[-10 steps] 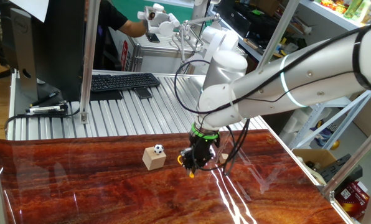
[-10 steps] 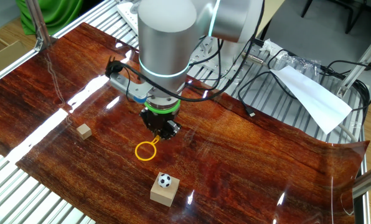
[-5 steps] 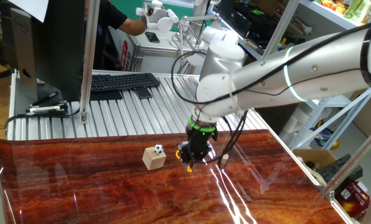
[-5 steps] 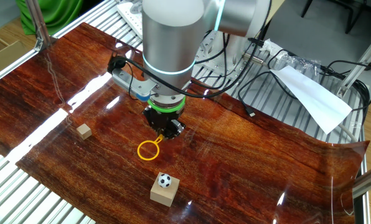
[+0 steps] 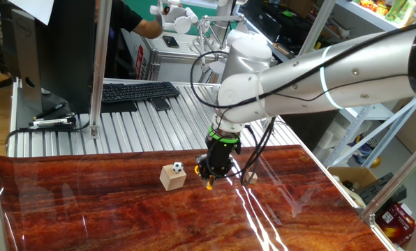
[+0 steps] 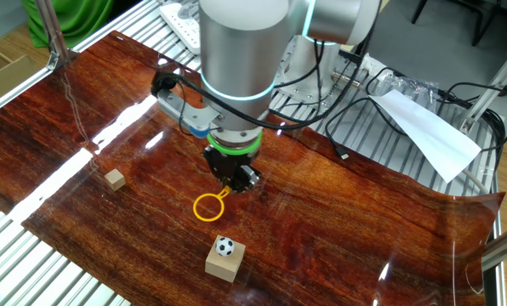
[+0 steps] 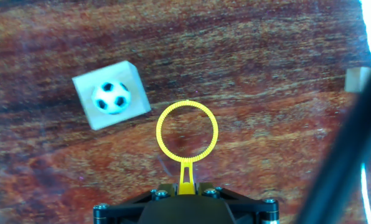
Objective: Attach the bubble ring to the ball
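While the black two-finger gripper (image 6: 235,181) holds the short straight handle of the thin yellow plastic bubble ring (image 7: 187,132), its jaws closed on that handle, the loop hangs free in front of the fingers and above the red-brown wooden tabletop (image 6: 338,212), though how far above is hard to judge from these angles. In the hand view the ring's long axis runs from the handle at six o'clock up to the loop at twelve, and the tiny white ball with black soccer-style patches (image 7: 111,98) lies toward ten o'clock of the loop, just beside it but not yet under it. That ball sits on top of a light wooden cube (image 6: 224,261), which in the other fixed view stands at about six o'clock from the gripper, near but apart. A small plain tan cube (image 6: 114,178) rests well apart on the far side of the gripper from the ball and plays no part. The coming move, I judge, is a short sideways shift to centre the loop over the ball, then a descent.
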`<move>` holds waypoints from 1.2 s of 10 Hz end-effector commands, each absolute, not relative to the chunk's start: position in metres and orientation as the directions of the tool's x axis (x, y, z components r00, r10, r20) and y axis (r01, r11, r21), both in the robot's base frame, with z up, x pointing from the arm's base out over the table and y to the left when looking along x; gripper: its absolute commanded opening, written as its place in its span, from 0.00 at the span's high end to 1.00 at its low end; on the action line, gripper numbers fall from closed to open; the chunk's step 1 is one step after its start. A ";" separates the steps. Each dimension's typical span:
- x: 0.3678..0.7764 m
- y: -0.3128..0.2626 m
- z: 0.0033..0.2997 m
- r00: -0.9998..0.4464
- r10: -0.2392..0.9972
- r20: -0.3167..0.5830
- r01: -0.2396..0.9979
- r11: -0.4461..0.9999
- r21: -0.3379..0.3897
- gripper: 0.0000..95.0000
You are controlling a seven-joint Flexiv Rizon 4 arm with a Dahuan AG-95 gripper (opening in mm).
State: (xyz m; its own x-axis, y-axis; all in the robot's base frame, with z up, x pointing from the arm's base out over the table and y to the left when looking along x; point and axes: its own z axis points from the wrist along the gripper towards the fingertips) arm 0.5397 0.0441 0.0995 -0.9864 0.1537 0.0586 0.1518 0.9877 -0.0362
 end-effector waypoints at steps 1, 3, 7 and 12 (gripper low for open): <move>0.541 0.050 0.102 -0.983 0.170 0.065 0.168 0.985 -0.029 1.00; 0.543 0.054 0.101 -0.980 0.187 0.066 0.186 0.982 -0.021 1.00; 0.555 0.067 0.106 -0.969 0.231 0.083 0.231 0.973 -0.012 1.00; 0.566 0.076 0.103 -0.962 0.262 0.083 0.262 0.965 -0.011 1.00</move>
